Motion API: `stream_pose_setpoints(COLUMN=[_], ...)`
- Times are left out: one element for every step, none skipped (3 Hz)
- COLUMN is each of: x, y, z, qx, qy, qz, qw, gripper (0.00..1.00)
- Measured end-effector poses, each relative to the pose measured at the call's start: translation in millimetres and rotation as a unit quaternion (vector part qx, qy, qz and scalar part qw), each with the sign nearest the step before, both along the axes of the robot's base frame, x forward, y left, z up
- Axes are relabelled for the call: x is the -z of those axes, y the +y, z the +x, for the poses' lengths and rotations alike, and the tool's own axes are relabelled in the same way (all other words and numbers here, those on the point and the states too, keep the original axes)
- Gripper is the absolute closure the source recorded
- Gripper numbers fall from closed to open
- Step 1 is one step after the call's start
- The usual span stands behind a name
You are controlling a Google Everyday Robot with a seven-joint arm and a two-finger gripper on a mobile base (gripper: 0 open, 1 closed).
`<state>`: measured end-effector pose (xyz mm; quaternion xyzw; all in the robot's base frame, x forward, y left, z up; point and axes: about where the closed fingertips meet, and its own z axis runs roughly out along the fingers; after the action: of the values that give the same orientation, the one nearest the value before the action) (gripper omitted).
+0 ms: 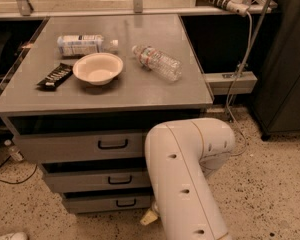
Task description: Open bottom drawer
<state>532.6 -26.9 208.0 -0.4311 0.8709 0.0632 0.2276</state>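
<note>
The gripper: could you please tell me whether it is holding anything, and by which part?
It cannot be told: the gripper is mostly hidden behind the white arm, low beside the bottom drawer, whose black handle shows untouched.

Warm overhead light, tabletop (140, 91) sheen, dark shadow beneath, gripper (149, 217) dim beside arm (185, 174)

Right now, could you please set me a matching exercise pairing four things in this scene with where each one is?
1. white bowl
2. black packet
3. bottom drawer
4. claw

a. near the floor, by the bottom drawer's right end
b. on the tabletop, left of the clear bottle
c. lowest in the cabinet
d. on the tabletop, left of the bowl

Pairs: 1-b; 2-d; 3-c; 4-a.
</note>
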Motion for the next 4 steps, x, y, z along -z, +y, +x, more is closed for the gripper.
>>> stream_pose_setpoints(x=[3,6,17,34], y=[7,14,21,26], z=[7,18,23,19], qx=[-0.010,-0.026,-0.038,-0.048], qy=[-0.005,-0.012,-0.008,0.005], qz=[0.003,0.005,0.005,0.001], qw=[0.9999,0.9996,0.9992,0.9988], gripper=[0.00,0.00,0.00,0.00])
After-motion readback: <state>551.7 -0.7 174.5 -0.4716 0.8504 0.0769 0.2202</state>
